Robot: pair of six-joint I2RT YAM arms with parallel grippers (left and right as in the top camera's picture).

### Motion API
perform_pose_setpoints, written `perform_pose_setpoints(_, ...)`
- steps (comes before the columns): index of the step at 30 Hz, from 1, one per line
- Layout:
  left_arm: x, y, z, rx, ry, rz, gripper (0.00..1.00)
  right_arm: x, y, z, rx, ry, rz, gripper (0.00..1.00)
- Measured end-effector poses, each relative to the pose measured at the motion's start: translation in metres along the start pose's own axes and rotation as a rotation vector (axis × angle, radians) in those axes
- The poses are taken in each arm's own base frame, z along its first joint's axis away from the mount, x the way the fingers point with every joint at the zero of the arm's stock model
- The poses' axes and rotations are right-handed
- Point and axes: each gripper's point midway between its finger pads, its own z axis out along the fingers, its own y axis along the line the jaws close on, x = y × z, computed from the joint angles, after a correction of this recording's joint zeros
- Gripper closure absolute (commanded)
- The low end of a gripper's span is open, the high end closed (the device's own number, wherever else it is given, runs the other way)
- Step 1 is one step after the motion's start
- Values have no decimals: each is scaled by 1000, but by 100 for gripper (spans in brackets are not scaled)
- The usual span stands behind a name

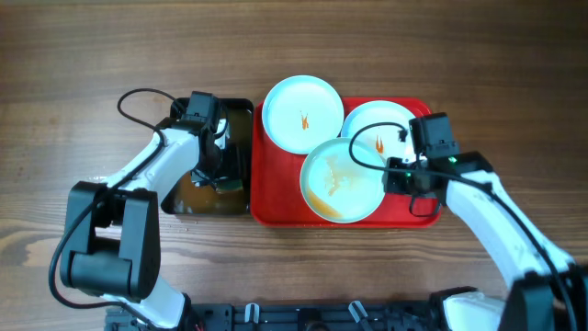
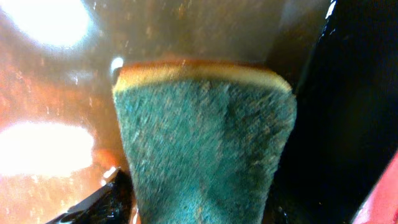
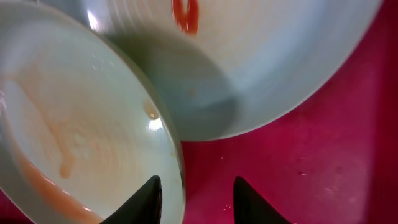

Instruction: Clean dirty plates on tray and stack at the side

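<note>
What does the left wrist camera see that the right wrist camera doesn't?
Only the left wrist view shows a sponge, green and scrubby with a yellow layer, against the brownish water of the black basin. Only the right wrist view shows two plates with orange sauce: a smeared plate overlapping a spotted plate, with the right gripper fingers on either side of the smeared plate's rim. Both show the red tray: lots in the right view, but just what looks like a corner sliver in the left.
</note>
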Motion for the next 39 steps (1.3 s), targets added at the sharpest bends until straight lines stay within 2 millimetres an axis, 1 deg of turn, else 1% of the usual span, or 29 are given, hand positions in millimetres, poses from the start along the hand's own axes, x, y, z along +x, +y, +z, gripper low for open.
perform_pose_setpoints(1, 2, 1, 1, -6, 7, -4, 83, 5, 2, 9, -18, 42, -6, 67)
perform_pose_setpoints(2, 2, 1, 2, -6, 11, -4, 81, 8, 6, 20, -43, 75, -9, 84)
perform_pose_setpoints(3, 4, 2, 4, -5, 19, -4, 78, 11, 9, 29, -67, 105, -6, 93)
perform_pose_setpoints(4, 5, 2, 4, -5, 20, -4, 76, 11, 15, 34, -104, 118, -9, 95)
perform_pose_setpoints(6, 5, 1, 4, 2, 21, -5, 74, 14, 18, 38, -129, 137, -9, 96)
perform_pose_setpoints(8, 5, 0, 4, 7, 21, -4, 72, 13, 19, 37, -136, 134, -14, 96)
perform_pose_setpoints(9, 5, -1, 4, 10, 21, -4, 70, 12, 20, 35, -139, 125, -21, 96)
perform_pose_setpoints(10, 4, -1, 4, 11, 21, -4, 68, 9, 22, 30, -144, 104, -36, 96)
perform_pose_setpoints(11, 4, -2, 4, 15, 21, -5, 63, 3, 25, 21, -153, 66, -60, 96)
perform_pose_setpoints(12, 4, -2, 4, 18, 20, -5, 58, -7, 28, 8, -157, 8, -88, 96)
perform_pose_setpoints(13, 4, -3, 4, 25, 21, -7, 56, -18, 31, -4, -156, -50, -114, 96)
perform_pose_setpoints(14, 3, -5, 3, 32, 13, -1, 53, -36, 35, -26, -145, -154, -155, 96)
perform_pose_setpoints(16, 2, -7, 3, 38, 11, -2, 53, -50, 38, -48, -106, -267, -213, 96)
perform_pose_setpoints(17, 1, -7, 3, 40, 7, 0, 53, -56, 41, -60, -58, -332, -262, 96)
perform_pose_setpoints(19, 1, -7, 3, 42, 7, 0, 51, -62, 44, -77, 83, -433, -367, 96)
perform_pose_setpoints(20, 1, -8, 3, 43, 7, 1, 51, -66, 51, -89, 184, -513, -433, 96)
perform_pose_setpoints(23, 1, -8, 3, 45, 7, 1, 51, -73, 64, -107, 349, -630, -546, 96)
perform_pose_setpoints(24, 1, -8, 3, 45, 7, 0, 51, -74, 73, -116, 409, -681, -597, 96)
perform_pose_setpoints(27, 1, -8, 3, 47, 7, 0, 51, -81, 81, -138, 553, -778, -669, 96)
perform_pose_setpoints(29, 1, -8, 3, 47, 7, 0, 51, -84, 81, -149, 623, -810, -693, 96)
perform_pose_setpoints(31, 1, -8, 3, 47, 7, 0, 51, -87, 77, -156, 690, -817, -714, 96)
perform_pose_setpoints(34, 1, -8, 3, 47, 7, 0, 51, -88, 73, -160, 736, -811, -737, 96)
perform_pose_setpoints(39, 1, -8, 3, 47, 6, 1, 49, -89, 71, -162, 753, -814, -733, 96)
